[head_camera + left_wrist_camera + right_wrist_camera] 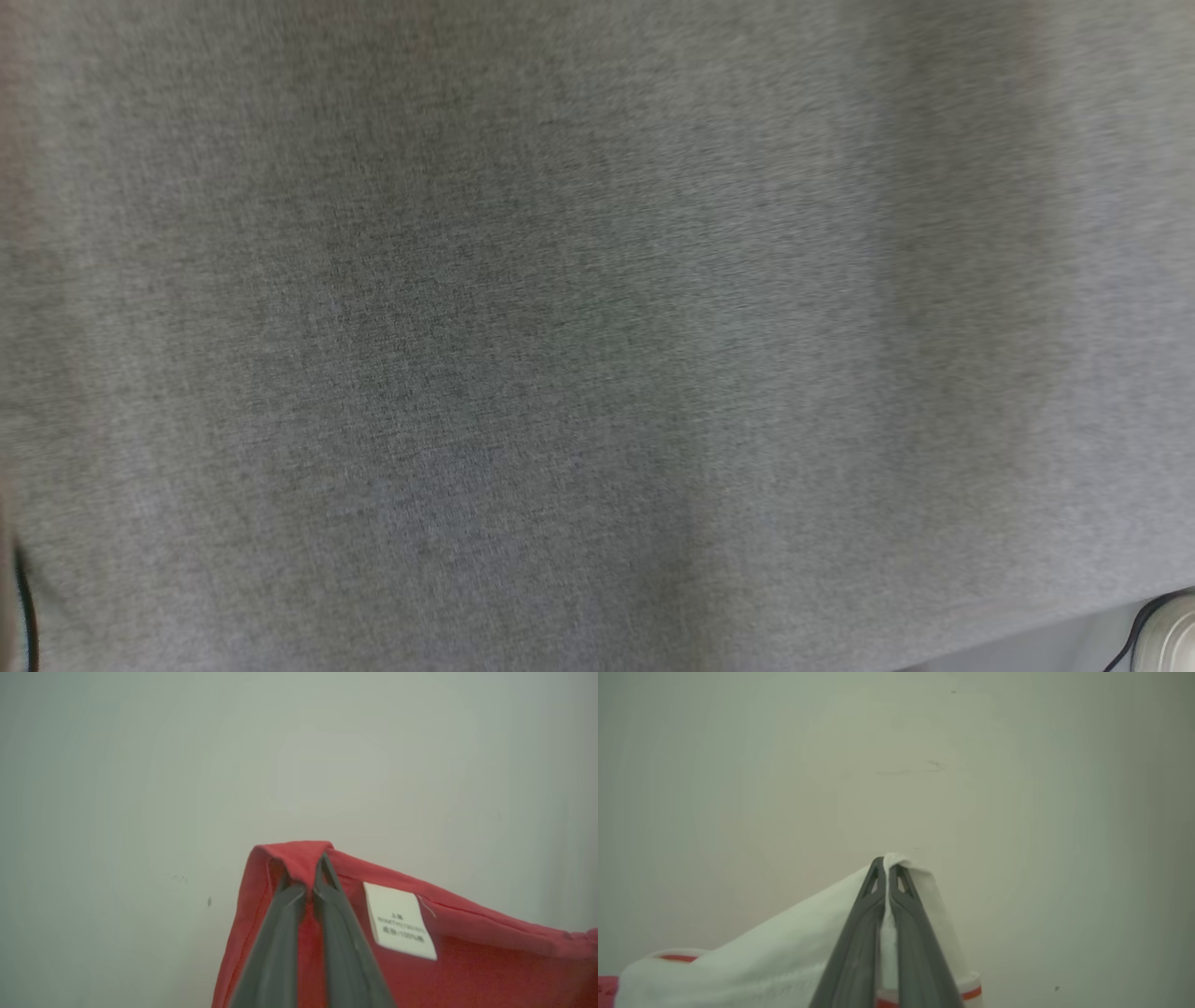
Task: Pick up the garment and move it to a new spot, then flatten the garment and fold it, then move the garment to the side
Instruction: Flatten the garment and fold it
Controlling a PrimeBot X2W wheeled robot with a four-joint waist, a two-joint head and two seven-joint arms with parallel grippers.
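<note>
In the left wrist view my left gripper [306, 877] is shut on a folded red edge of the garment [467, 961], right beside a white care label [399, 919]. In the right wrist view my right gripper [887, 868] is shut on a white part of the garment [761, 952], which has a red stripe [976, 993] low down. Both pinched edges stand against a pale wall. A grey heathered cloth [560, 327] spreads close and blurred across the head view; I cannot tell if it belongs to the garment.
At the head view's lower right corner a strip of pale surface [1027, 653] shows below the grey cloth's edge, with a white rounded object [1172, 635] and a black cable on it. A few small dark specks [209, 901] mark the wall.
</note>
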